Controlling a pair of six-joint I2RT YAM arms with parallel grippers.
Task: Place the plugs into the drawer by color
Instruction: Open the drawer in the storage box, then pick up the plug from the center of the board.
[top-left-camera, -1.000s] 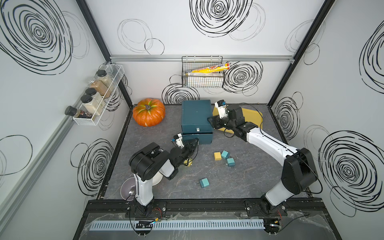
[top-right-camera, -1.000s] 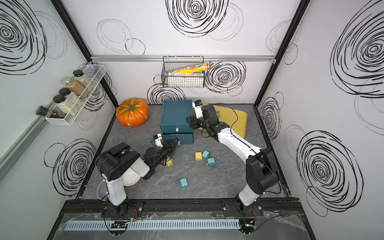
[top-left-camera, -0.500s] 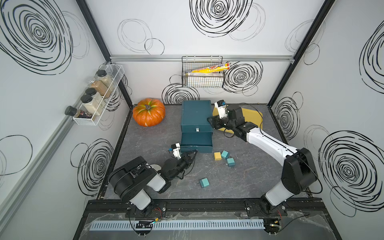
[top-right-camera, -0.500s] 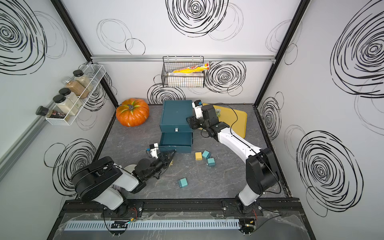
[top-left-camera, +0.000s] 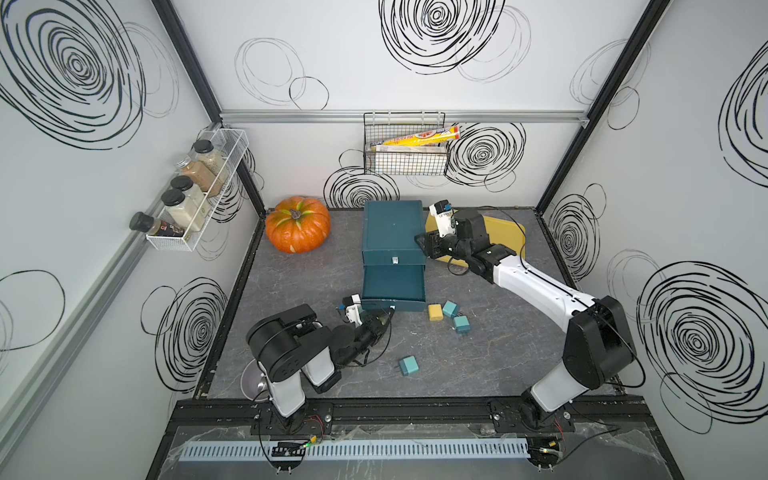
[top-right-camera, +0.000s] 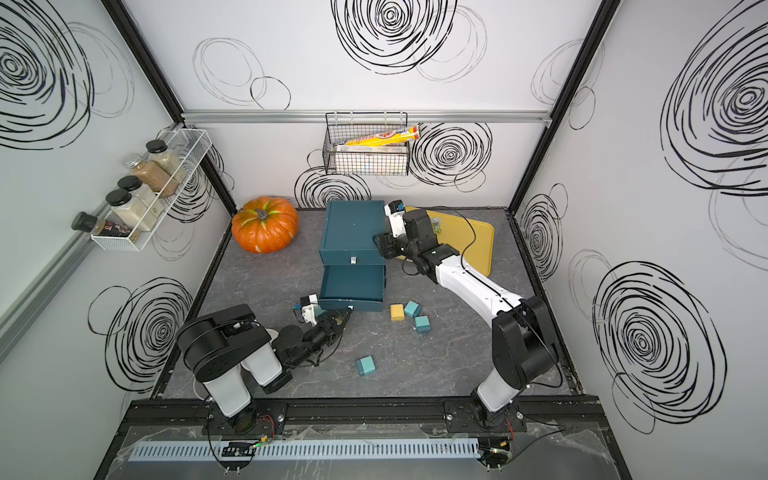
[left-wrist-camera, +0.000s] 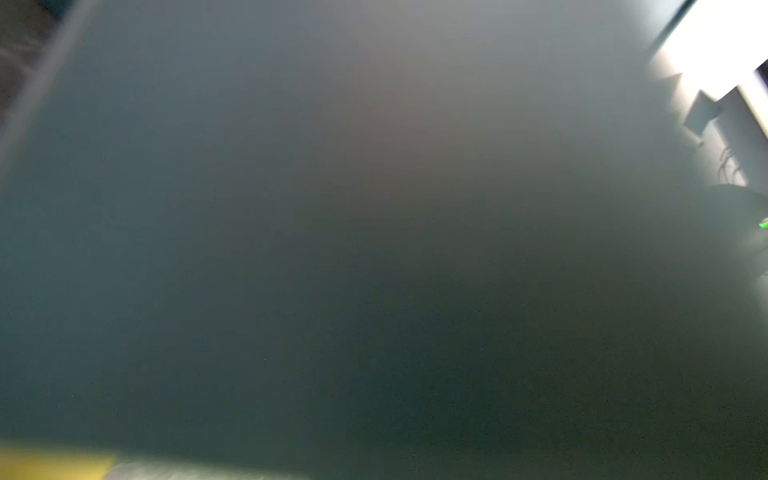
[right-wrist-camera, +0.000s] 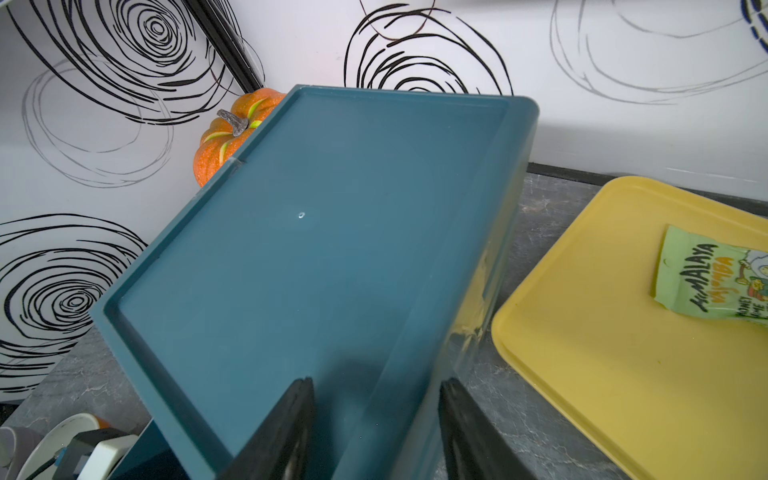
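Bottom drawer (top-left-camera: 393, 284) now pulled far out of the cabinet (top-left-camera: 392, 231), was closed a second ago. Left gripper (top-left-camera: 384, 321) has moved back with it, sits at its front.

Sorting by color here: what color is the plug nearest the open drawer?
Yellow plug, clearest in a top view.

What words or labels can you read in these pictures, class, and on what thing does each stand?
"HIMALAYA": on the green packet lying on the yellow tray, right wrist view.
Smaller print below it on the packet: cut off and tilted, not readable.
Yellow box in the wire basket: printing too small to read.
Spice bottle in the white rack: label too small to read.
No other text.
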